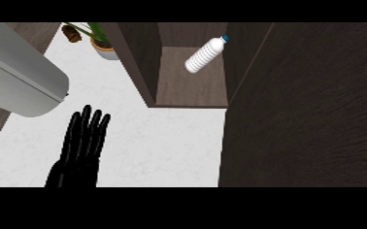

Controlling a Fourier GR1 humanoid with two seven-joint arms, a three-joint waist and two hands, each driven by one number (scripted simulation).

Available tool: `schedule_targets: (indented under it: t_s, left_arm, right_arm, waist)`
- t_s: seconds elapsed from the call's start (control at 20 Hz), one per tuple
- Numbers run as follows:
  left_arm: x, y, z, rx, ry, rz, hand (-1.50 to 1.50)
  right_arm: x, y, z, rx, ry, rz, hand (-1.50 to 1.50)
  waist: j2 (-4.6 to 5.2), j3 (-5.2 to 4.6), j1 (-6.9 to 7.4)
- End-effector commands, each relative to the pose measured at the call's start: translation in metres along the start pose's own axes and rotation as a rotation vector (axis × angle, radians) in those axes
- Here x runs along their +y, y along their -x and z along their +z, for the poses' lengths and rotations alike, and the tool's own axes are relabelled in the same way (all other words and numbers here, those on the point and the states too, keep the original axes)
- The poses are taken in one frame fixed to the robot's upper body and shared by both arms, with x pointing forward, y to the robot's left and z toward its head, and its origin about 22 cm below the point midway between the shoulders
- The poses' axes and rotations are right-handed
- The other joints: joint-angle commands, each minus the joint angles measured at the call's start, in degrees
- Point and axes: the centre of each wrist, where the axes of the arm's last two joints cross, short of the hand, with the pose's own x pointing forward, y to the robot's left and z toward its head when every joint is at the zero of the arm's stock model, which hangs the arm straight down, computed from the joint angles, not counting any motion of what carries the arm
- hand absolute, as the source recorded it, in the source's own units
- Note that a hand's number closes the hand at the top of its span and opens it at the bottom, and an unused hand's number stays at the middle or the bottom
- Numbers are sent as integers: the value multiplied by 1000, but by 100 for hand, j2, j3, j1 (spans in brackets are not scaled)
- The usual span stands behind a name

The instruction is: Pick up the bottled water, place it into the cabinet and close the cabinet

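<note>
Light falls soft and even on the pale counter (165, 145), with no glare. The cabinet (190, 77) interior sits dim, its dark door (294, 116) murky and nearly featureless.

From my seat the counter (165, 140) is white with a faint grey marbling, really pale speckly stuff. The cabinet (190, 77) is dark brown wood grain inside and out, and its door (301, 116) on the right is the same dark brown with fine streaks running through it. The bottle (205, 54) in there is white with ribbed rings along its body and a little blue cap. My left hand (80, 145) is plain black all over. Top left there's a plant (91, 31) with green leaves in a tan-and-grey pot (108, 51), and a smooth light grey rounded thing (28, 82) beside it.
</note>
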Motion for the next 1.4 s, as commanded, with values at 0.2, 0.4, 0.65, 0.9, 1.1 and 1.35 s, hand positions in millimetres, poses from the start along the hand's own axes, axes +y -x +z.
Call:
schedule_targets:
  t_s: [0.2,0.4,0.65,0.9,1.1,1.35]
  left_arm:
    - [21,-22,7,-14,-1,-10,-150]
    - [29,-15,20,0,-24,-14,-150]
    - [41,-24,14,-14,-30,-3,-150]
    - [43,-29,23,-8,-22,4,-150]
    - [51,-30,20,-6,4,15,-150]
    - [61,-34,17,-19,9,3,-150]
  right_arm:
    - [22,-40,-30,-100,-121,171,150]
    - [26,-39,-49,-124,-137,197,150]
    - [31,-36,-69,-123,-148,193,150]
    - [31,-38,-86,-120,-148,251,150]
    - [29,-36,-97,-102,-181,286,150]
    - [27,-31,-105,-88,-218,289,150]
  waist:
    - [-9,-12,134]
    - [-39,-24,126]
    - [-28,-33,133]
    - [-15,-26,184]
    - [23,-44,189]
    - [58,-55,302]
